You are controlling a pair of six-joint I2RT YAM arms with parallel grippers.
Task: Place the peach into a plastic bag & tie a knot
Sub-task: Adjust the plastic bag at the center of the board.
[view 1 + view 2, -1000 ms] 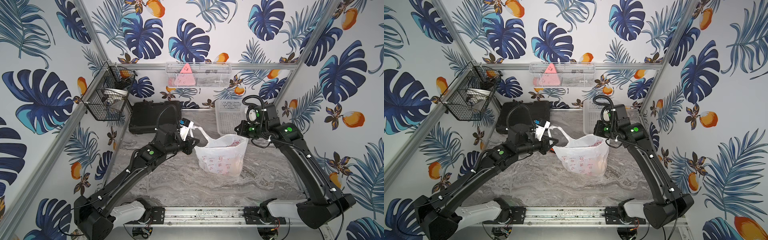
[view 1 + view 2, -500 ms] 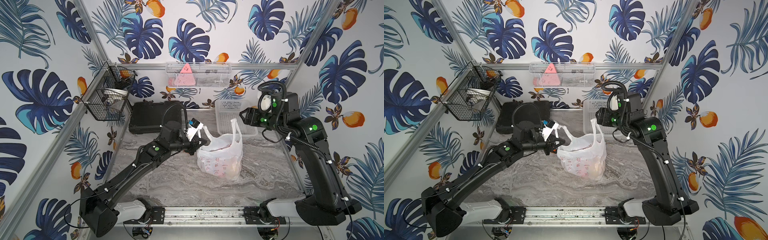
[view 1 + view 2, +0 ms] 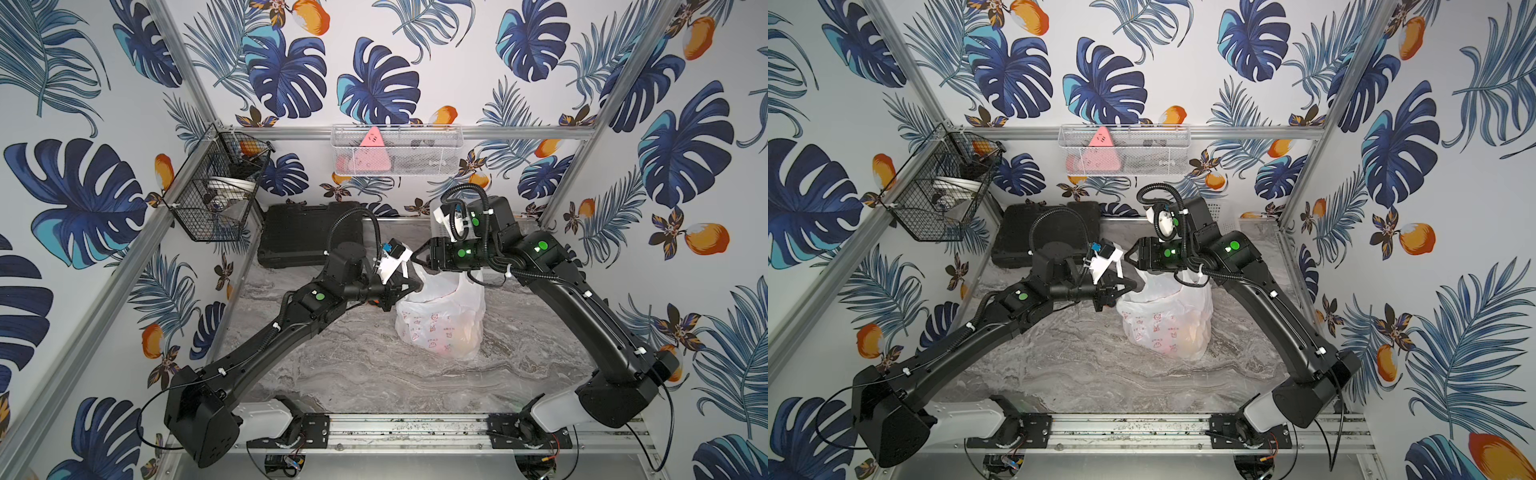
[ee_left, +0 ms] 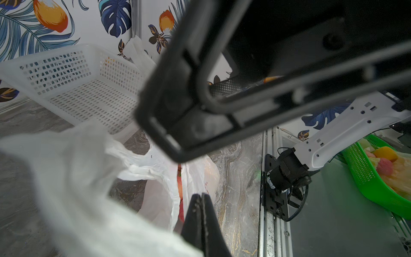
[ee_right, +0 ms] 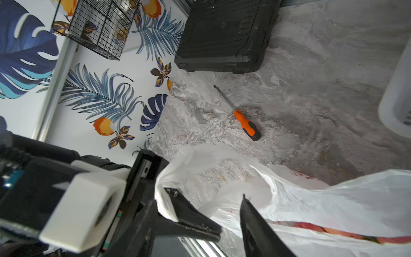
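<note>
The plastic bag (image 3: 440, 320) (image 3: 1163, 320) stands mid-table, translucent white with red prints. The peach (image 3: 461, 332) shows through it as a pale orange shape, reddish in the right wrist view (image 5: 333, 231). My left gripper (image 3: 409, 286) (image 4: 201, 198) is shut at the bag's left rim, and one handle (image 5: 189, 153) loops up to its fingers (image 5: 195, 220). My right gripper (image 3: 417, 259) hangs open just above and behind the left one, over the bag's mouth. Both of its fingers (image 5: 255, 222) show, with nothing held. No knot is in view.
A black case (image 3: 307, 237) lies at the back left. An orange-handled screwdriver (image 5: 244, 124) lies on the table under my left arm. A white perforated basket (image 4: 73, 89) stands behind the bag. A wire basket (image 3: 216, 187) hangs on the left wall and a mesh shelf (image 3: 395, 153) on the back wall.
My right gripper has opened and swung from the bag's back right across to its left side, beside the left gripper. The left gripper stays shut with the handle and has shifted slightly right.
</note>
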